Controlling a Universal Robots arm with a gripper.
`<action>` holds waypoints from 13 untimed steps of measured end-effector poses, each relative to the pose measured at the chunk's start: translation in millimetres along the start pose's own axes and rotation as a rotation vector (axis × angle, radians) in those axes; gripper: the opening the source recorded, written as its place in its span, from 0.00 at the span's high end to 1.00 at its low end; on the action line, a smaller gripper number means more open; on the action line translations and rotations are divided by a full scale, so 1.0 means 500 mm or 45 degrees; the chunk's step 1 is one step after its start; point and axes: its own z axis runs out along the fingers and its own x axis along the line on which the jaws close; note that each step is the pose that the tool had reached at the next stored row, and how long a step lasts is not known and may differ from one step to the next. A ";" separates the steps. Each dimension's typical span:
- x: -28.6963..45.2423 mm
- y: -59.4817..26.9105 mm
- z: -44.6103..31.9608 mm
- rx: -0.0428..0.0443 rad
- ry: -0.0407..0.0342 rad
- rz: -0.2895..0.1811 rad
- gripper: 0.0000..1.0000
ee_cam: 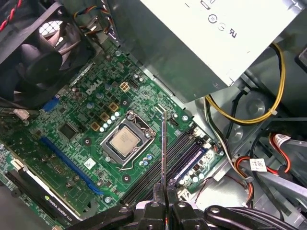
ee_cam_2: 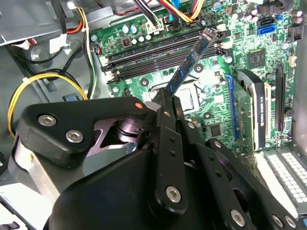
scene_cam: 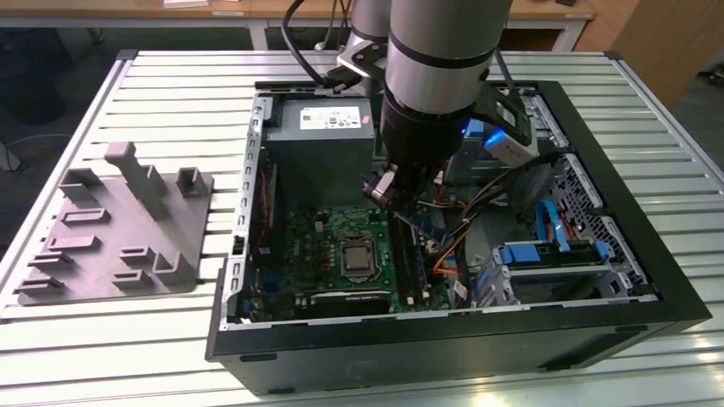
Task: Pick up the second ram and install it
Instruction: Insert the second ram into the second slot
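hand: the hand [scene_cam: 386, 197] hangs inside the open computer case [scene_cam: 453, 343], low over the motherboard [scene_cam: 322, 242]; its fingers are closed on one end of the second ram [scene_cam: 412, 224].
hand up close: in both wrist views the two black fingers [ee_cam_2: 167, 111] pinch the strip's near end, one on each flat face.
second ram: in the second wrist view the second ram [ee_cam_2: 190, 61] juts out past the fingertips as a blue-green strip, its far end over the end of the memory slots [ee_cam_2: 153, 50].
second ram edge-on: in the first wrist view the second ram [ee_cam: 163, 148] shows as a thin line running from the hand [ee_cam: 163, 190] out across the board, crossing over the memory slots [ee_cam: 188, 149] to the right of the processor.
seating: the strip stands tilted and crosses the slots at an angle, so it is not seated; whether its far tip touches a slot cannot be told.
motherboard: green, flat on the case floor, with the processor [scene_cam: 358, 259] near its middle.
power supply: the grey power supply [scene_cam: 322, 127] sits at the far end of the case, just beyond the hand.
cables: yellow cables [ee_cam: 280, 81] loop beside the power supply [ee_cam: 206, 33].
counter: the case stands on a slatted white counter [scene_cam: 169, 76].
fixture: a grey moulded fixture [scene_cam: 114, 229] lies on the counter at the exterior view's left, well apart from the hand.
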 end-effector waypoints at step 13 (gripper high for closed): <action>0.000 0.000 0.000 0.004 -0.0021 0.073 0.87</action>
